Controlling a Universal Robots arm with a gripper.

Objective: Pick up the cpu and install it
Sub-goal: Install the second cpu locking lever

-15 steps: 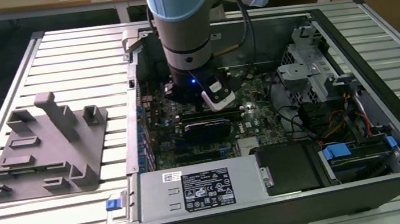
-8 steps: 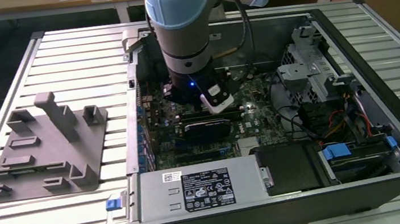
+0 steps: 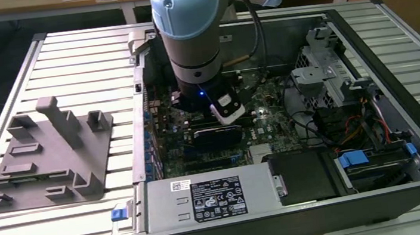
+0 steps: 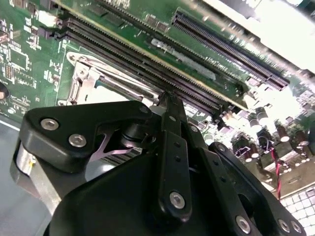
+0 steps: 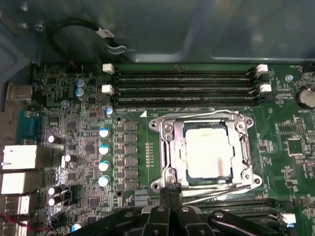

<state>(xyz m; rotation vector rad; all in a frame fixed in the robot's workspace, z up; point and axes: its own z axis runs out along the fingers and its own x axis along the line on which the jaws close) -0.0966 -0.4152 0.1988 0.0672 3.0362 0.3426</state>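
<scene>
The hand [image 5: 170, 189] is closed, fingertips pressed together and empty, just beside the socket [image 5: 167, 147] where the cpu [image 5: 207, 153] lies.

The arm [image 3: 192, 29] comes straight down into the open computer case [image 3: 369, 104], wrist pointing down over the motherboard [image 5: 88, 147]. The gripper [image 5: 169, 189] hangs just beside the CPU socket [image 5: 204, 150] edge, its black fingers [image 4: 170, 142] pressed together with nothing pinched between them.
</scene>
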